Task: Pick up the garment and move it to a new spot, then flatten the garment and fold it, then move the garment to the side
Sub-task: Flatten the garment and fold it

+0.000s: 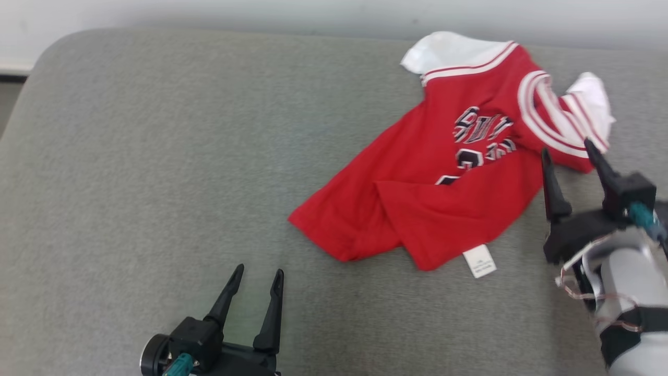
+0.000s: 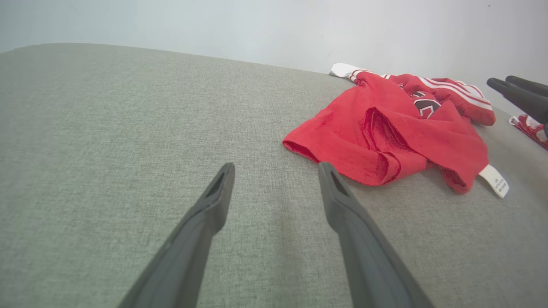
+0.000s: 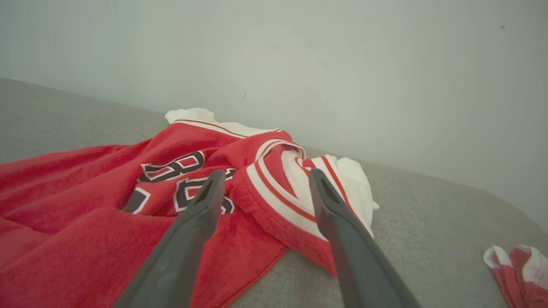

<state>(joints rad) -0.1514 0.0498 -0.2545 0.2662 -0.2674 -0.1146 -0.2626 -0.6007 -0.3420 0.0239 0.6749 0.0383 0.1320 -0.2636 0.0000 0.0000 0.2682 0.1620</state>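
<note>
Red garment lies rumpled on grey cushion; left tool and right tool gape wide, empty.

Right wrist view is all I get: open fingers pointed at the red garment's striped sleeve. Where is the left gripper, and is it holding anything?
Observer: In the head view the left gripper is open and empty. It is over the bare grey surface, apart from the garment.
Operator: Does the hem end lie flat?
Observer: No. The left wrist view shows that end folded over on itself, with raised creases.
Operator: Any landmark down there?
Observer: A white label sticks out from the hem's near corner and lies on the grey surface.
</note>
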